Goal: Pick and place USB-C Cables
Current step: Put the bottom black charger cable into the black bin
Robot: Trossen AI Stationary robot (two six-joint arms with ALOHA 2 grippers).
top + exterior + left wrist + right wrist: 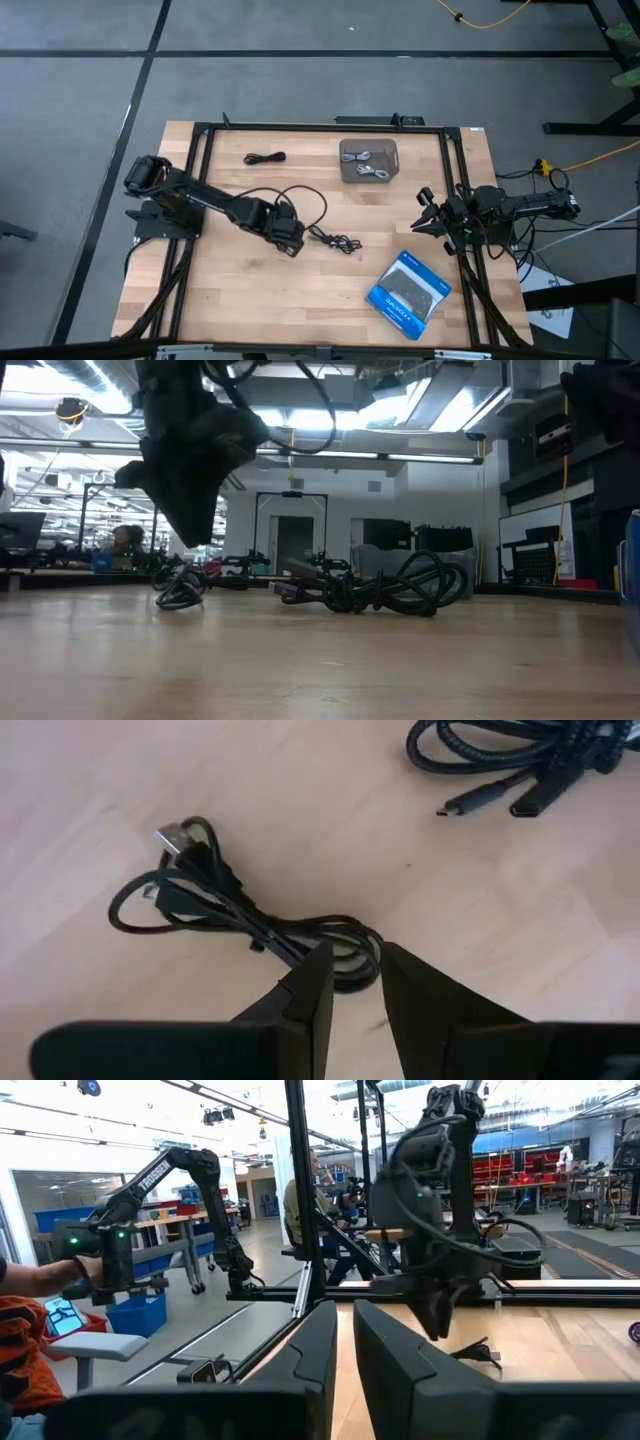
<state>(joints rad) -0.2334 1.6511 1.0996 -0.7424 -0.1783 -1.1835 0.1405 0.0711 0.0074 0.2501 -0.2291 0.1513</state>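
Note:
A thin black coiled USB-C cable (215,905) lies flat on the wood beside a thicker braided black one (520,760); the thicker one forms the dark bundle (338,241) at mid-table (380,590). My left gripper (292,238) hovers above the thin cable's near loop (352,982), fingers open only narrowly (356,978). A third black cable (265,158) rests near the far edge. Two pale cables (368,162) lie in the grey tray (345,175). My right gripper (424,214) waits at the table's right edge; its fingers (345,1345) are slightly open.
The flat blue and black box (410,290) lies near the front right corner. A black frame (300,127) rims the table. The left arm's own thick wiring (305,200) loops over the middle. Bare wood (250,300) stretches along the near side.

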